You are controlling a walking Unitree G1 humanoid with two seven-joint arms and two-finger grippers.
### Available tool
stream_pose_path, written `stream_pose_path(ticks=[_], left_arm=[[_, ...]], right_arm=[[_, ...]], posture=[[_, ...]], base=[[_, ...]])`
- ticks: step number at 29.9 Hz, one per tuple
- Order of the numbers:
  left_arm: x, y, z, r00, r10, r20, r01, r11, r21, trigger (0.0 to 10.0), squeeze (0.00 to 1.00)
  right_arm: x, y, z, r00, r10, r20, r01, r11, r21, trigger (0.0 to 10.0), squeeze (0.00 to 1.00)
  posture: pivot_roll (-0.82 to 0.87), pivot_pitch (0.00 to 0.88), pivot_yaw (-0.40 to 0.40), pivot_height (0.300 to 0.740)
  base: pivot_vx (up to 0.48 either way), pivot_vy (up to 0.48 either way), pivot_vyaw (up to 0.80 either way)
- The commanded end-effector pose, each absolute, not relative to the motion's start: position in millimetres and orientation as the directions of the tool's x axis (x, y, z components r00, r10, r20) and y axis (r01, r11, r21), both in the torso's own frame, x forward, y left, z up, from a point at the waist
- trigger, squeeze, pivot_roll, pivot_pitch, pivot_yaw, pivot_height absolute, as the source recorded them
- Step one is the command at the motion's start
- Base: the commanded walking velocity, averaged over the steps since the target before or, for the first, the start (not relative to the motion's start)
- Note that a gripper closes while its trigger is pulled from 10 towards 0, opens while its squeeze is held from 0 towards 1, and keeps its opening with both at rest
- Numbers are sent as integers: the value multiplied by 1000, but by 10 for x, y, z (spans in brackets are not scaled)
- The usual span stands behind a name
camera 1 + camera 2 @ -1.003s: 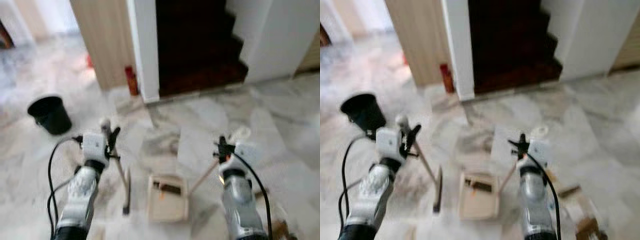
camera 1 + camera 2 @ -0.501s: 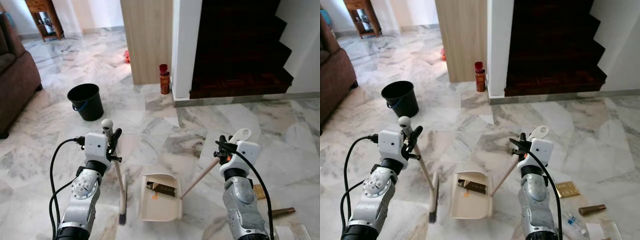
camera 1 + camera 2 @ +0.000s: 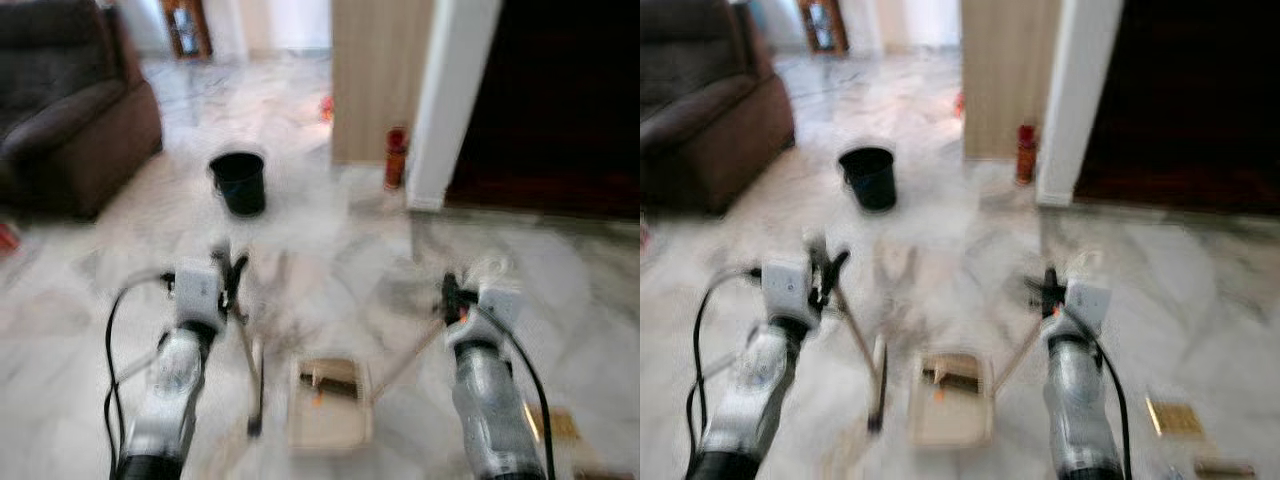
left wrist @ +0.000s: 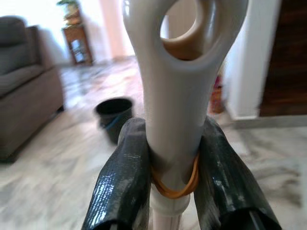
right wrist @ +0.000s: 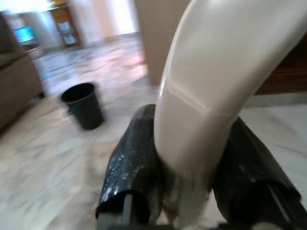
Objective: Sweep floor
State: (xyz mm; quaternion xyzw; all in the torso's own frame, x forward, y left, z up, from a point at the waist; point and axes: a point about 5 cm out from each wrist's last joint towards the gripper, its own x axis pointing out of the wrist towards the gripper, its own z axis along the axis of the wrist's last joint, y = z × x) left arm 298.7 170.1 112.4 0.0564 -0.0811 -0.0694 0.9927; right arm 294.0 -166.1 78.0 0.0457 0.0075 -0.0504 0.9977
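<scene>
My left gripper (image 3: 232, 278) is shut on the cream handle of the broom (image 3: 252, 375), whose dark brush rests on the marble floor to the left of the dustpan. In the left wrist view both black fingers (image 4: 125, 182) clamp the broom handle (image 4: 177, 100) just below its hanging loop. My right gripper (image 3: 452, 297) is shut on the long handle of the beige dustpan (image 3: 328, 405), which lies flat between my arms with dark debris in it. The right wrist view shows the dustpan handle (image 5: 216, 91) squeezed between the black fingers (image 5: 136, 158).
A black bucket (image 3: 239, 182) stands ahead on the left. A dark brown sofa (image 3: 70, 125) is at far left. A red bottle (image 3: 396, 157) sits by the white pillar (image 3: 447, 100), with dark stairs to the right. Flat litter (image 3: 1175, 418) lies near my right arm.
The whole picture has shifted and blurred: the camera turned left, bringing the sofa into view and the bucket nearer the middle. Both grippers keep their hold on broom and dustpan.
</scene>
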Motion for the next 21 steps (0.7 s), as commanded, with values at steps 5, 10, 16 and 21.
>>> stream_pose_path(ticks=[5, 10, 16, 21], left_arm=[[3016, 1679, 1212, 971, -146, 191, 120, 983, 141, 10000, 0], [3027, 1679, 1218, 971, -144, 193, 118, 983, 141, 10000, 0], [3037, 1677, 1224, 970, -144, 195, 117, 983, 142, 10000, 0], [3047, 1672, 1240, 969, -146, 200, 119, 983, 141, 10000, 0]], right_arm=[[3004, -1694, 920, 995, -97, 36, 92, 989, 116, 10000, 0], [3012, -1699, 922, 995, -96, 33, 92, 989, 117, 10000, 0], [3018, -1669, 921, 996, -78, 34, 73, 989, 132, 10000, 0], [3020, -1654, 922, 997, -70, 33, 65, 989, 135, 10000, 0]], posture=[[27, 28, 39, 740], [28, 25, 38, 740], [31, 28, 39, 740], [37, 31, 38, 740]], base=[[161, 0, 0], [308, 0, 0], [334, 0, 0], [354, 0, 0]])
